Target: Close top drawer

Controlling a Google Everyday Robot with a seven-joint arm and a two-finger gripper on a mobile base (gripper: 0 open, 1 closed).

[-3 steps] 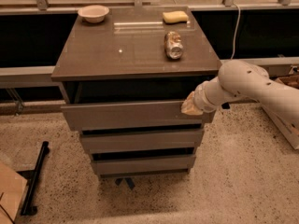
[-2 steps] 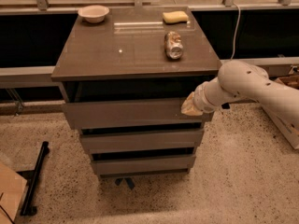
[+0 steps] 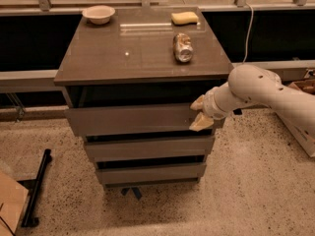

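Weight matters most here: the top drawer (image 3: pixel 128 120) is wide and deep, so I judge it fairly heavy but stiff, likely to glide on its runners if pushed squarely. It stands a little way out under the worktop (image 3: pixel 123 58), with a dark gap above its front. That front is flat, matt grey-brown, handleless and probably slick, so it offers nothing to grasp; a flat push suits it. My gripper (image 3: pixel 200 113) sits at the front's right end, its two tan fingers (image 3: pixel 203 123) spread apart with nothing between them, seemingly touching the panel. Pushing this far off centre might skew the drawer. A can (image 3: pixel 183 47) lies on the worktop and could roll if jolted.
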